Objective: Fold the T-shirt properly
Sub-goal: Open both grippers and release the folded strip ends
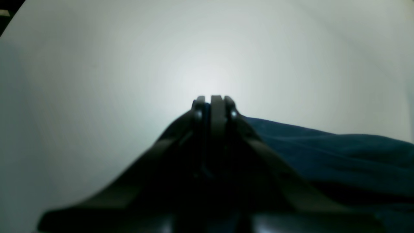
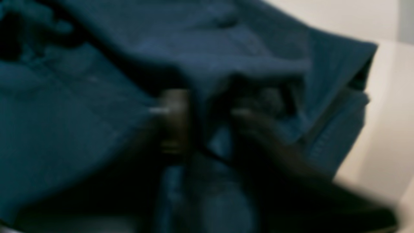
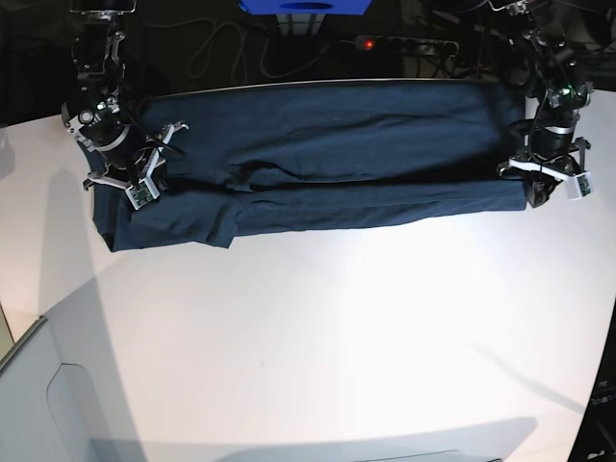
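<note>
T-shirt (image 3: pixel 327 159) spans table's (image 3: pixel 318 337) far edge.

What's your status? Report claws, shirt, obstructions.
Left claw shut on T-shirt edge. Right claw buried in cloth, grip unclear. Shirt stretched between arms across white table, one lengthwise fold in. Nothing blocking.

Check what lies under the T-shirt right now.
The T-shirt lies stretched across the far side of the white table, folded lengthwise, so its own lower layer and the tabletop sit beneath. Anything else under the cloth is covered and cannot be seen.
</note>
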`<state>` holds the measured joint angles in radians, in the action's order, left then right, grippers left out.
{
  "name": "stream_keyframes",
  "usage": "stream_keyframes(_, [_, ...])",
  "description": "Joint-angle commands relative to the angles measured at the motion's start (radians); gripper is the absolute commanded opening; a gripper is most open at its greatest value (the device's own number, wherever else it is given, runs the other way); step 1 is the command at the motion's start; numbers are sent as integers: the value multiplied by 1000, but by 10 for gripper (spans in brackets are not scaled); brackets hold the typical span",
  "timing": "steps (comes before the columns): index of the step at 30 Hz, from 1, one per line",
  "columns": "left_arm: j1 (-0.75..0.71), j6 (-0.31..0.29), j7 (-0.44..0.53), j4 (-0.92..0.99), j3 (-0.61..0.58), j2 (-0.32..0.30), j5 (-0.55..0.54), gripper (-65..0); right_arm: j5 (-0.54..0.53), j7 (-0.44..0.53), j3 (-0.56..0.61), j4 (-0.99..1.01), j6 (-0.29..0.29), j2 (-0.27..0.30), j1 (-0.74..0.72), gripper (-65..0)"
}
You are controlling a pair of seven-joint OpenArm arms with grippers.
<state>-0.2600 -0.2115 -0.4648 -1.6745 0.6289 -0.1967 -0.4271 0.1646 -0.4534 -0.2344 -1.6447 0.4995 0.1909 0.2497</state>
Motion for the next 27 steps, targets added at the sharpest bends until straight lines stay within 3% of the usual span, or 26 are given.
stream_keyframes(1, [1, -1, 25, -14, 4, -13, -8, -650, -7, 14, -6, -15, 17, 9, -19, -650])
stream_keyframes(3, [1, -1, 25, -14, 4, -13, -8, -650, -9, 17, -6, -15, 17, 14, -17, -627])
stream_keyframes(18, [8, -1, 25, 17, 7, -13, -9, -650, -9, 21, -49, -322, 17, 25, 138, -644])
stream_keyframes(27, [-2, -1, 28, 21, 10, -14, -6, -650, -9, 21, -47, -334, 17, 25, 196, -644])
